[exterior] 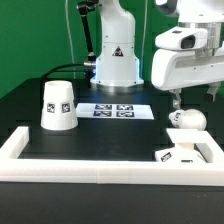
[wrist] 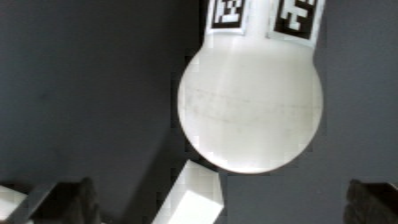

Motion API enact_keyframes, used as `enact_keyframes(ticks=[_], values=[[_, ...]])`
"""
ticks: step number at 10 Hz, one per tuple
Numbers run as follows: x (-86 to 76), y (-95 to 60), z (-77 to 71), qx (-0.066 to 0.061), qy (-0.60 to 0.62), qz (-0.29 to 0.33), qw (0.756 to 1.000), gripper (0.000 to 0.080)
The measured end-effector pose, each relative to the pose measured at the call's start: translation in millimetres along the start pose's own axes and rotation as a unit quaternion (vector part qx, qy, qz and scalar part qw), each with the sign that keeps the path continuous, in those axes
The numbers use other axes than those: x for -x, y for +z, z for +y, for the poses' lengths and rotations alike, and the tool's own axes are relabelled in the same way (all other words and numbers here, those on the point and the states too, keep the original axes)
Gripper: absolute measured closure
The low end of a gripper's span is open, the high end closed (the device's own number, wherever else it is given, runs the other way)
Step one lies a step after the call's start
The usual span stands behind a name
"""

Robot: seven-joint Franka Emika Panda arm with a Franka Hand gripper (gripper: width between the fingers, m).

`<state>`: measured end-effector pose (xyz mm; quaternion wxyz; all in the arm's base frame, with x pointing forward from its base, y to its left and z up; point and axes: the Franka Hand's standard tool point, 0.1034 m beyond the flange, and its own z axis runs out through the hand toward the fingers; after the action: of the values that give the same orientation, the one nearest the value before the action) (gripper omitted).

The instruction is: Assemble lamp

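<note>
The bulb (exterior: 185, 118), lying at three o'clock of the marker board (exterior: 112, 110) and twelve o'clock of the base (exterior: 184, 153), is judged light, rigid and slippery on its round head, so its tagged neck (wrist: 267, 18) is favoured for the gripper (exterior: 177, 100), which is held just above it with jaws apart.

Black tabletop (exterior: 110, 135) lies open between tapered white shade (exterior: 58, 105) and round white bulb (exterior: 186, 118). White rail frame (exterior: 100, 165) walls the near edge

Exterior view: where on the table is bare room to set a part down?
Free: the black tabletop between the shade, the marker board and the front rail frame. Crowded: the exterior view's right, where bulb, base and gripper cluster.
</note>
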<state>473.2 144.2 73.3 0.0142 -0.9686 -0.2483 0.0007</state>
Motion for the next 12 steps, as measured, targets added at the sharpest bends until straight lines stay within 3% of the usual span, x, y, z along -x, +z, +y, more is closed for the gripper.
enact_keyframes(ticks=[3, 5, 6, 8, 11, 12], values=[[7.8, 4.1, -18.6, -0.011, 0.012, -0.086, 0.996, 0.0101], [6.1, 10.7, -14.3, -0.014, 0.01, -0.13, 0.991, 0.0101], [13.8, 14.4, -12.1, -0.014, 0.008, -0.167, 0.986, 0.0101], [9.9, 10.0, -11.0, -0.011, 0.015, -0.213, 0.977, 0.0101], [22.8, 13.3, -14.9, -0.027, 0.015, -0.329, 0.944, 0.0101], [25.4, 15.7, -13.4, -0.022, 0.025, -0.362, 0.932, 0.0101]])
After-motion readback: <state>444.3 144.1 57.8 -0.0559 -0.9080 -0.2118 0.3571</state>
